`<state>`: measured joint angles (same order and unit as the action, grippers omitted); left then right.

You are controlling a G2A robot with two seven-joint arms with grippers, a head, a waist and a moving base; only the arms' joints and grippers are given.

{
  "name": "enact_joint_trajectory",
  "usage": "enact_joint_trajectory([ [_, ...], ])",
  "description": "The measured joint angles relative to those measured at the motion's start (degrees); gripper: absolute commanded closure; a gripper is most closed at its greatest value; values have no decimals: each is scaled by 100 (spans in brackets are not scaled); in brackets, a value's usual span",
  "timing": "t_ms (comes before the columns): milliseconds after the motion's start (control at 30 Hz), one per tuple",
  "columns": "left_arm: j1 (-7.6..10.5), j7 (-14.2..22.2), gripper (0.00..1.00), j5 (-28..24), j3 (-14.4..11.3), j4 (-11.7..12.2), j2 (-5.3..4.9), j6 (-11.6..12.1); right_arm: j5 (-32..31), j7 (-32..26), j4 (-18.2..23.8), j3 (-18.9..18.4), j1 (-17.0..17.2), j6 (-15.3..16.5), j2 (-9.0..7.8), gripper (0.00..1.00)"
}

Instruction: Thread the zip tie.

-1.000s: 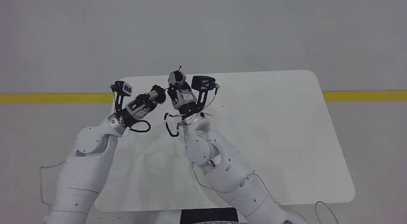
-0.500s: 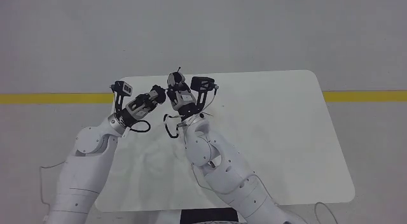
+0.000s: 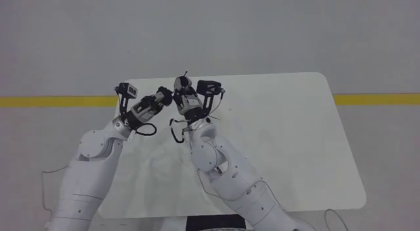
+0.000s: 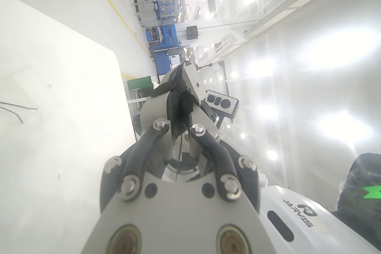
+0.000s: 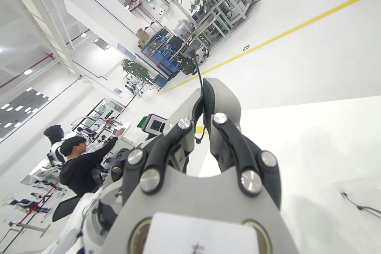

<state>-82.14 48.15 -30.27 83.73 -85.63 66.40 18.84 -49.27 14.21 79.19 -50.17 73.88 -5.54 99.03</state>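
Just beside the left pincer [image 3: 167, 97], tips nearly touching, the right pincer [image 5: 204, 97] is clamped on the black zip tie [image 5: 197, 69], whose end pokes out past its fingertips. The left pincer is likewise pressed shut on the zip tie's thin strap. Below both pincers, loose black ties [image 5: 355, 203] lie on the white tabletop [image 3: 289, 139].

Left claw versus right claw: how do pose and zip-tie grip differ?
The left claw points sideways at the right claw, which points away from the robot. The zip tie pokes past the right claw's tips; in the left claw it runs back toward the wrist. Both are shut.
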Motion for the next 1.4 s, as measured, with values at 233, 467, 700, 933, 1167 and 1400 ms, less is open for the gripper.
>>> enact_joint_trajectory([
  [233, 9, -2, 100, -37, -25, -12, -22, 21, -50, 46, 8, -23, 28, -18, 1, 100],
  [467, -2, 12, 100, -78, -50, -29, -44, 41, -57, 29, 48, -47, 68, 9, -2, 100],
  [700, -15, 3, 100, -113, -68, -53, -65, 61, -132, 27, 183, -115, 115, 9, -20, 84],
  [933, -14, 10, 100, -154, -86, -78, -81, 65, -204, -45, 288, -147, 153, 45, -38, 74],
  [1167, 6, 1, 100, -176, -99, -75, -94, 64, -220, -91, 304, -151, 157, 68, -41, 69],
  [1400, 33, -43, 100, -202, -102, 3, -107, 64, -302, -49, 369, -231, 187, 52, -62, 69],
])
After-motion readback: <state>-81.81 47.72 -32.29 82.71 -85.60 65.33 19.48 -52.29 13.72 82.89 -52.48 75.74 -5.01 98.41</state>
